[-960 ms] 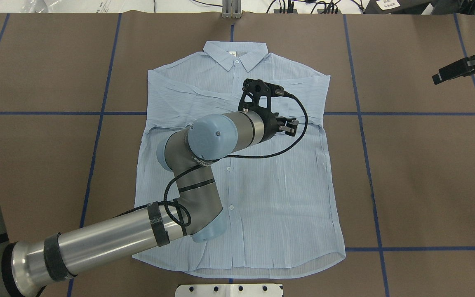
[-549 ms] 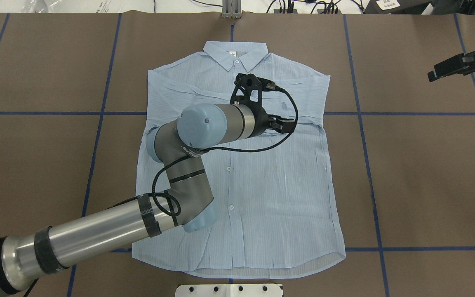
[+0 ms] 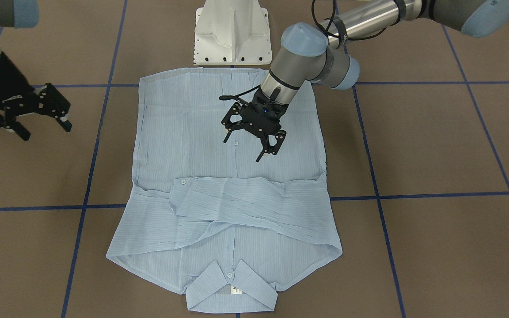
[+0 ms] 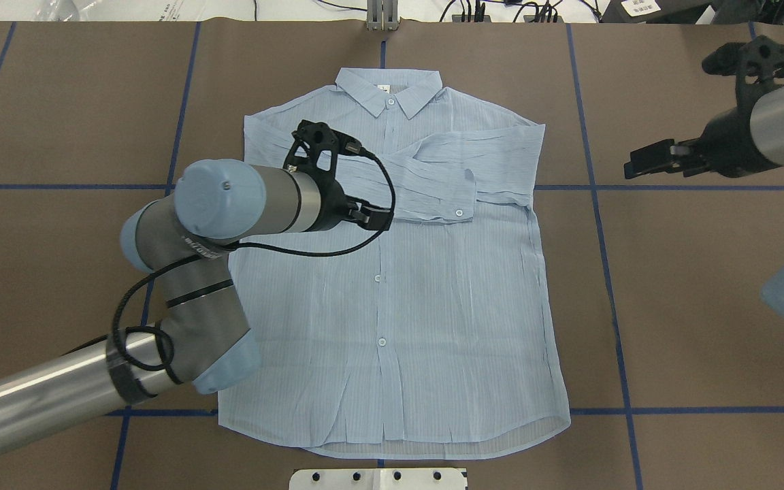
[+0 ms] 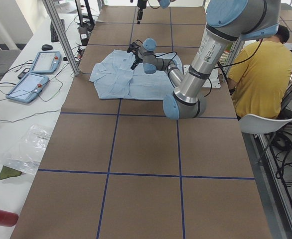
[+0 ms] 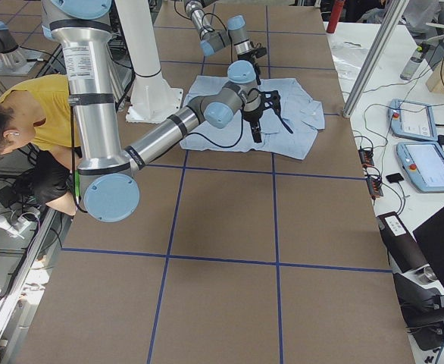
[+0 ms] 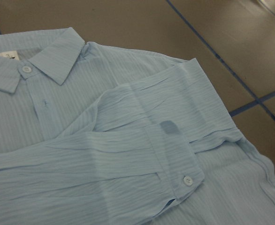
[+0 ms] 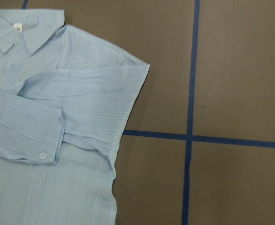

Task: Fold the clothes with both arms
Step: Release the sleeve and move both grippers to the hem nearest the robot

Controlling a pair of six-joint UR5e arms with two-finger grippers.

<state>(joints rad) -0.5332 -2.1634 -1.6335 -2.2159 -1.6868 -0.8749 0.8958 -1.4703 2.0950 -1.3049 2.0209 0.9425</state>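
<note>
My left pincer (image 3: 242, 150) is hovering wide open and empty above the shirt (image 4: 433, 306). It is lying flat on the table (image 4: 705, 306), sleeves (image 4: 433, 184) crossed over its chest, body folds not yet done. My right pincer (image 3: 44, 130), seemingly open, is waiting beside it.

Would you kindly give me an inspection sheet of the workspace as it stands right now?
Surface: brown table cover with a blue tape grid, lying flat.
Job's things: pale-blue shirt lies buttoned and front up, collar away from the robot, sleeves folded across the chest with one cuff on top.
Clutter: nothing seen on the cover.
Grippers: left gripper hovers over the shirt, jaws open and empty. Right gripper is beside the shirt over bare cover, jaws open and empty.
Cables: black cable loops from the left wrist above the shirt.
Surroundings: white pedestal base, a seated person in yellow behind the robot, and control tablets on a side bench.
</note>
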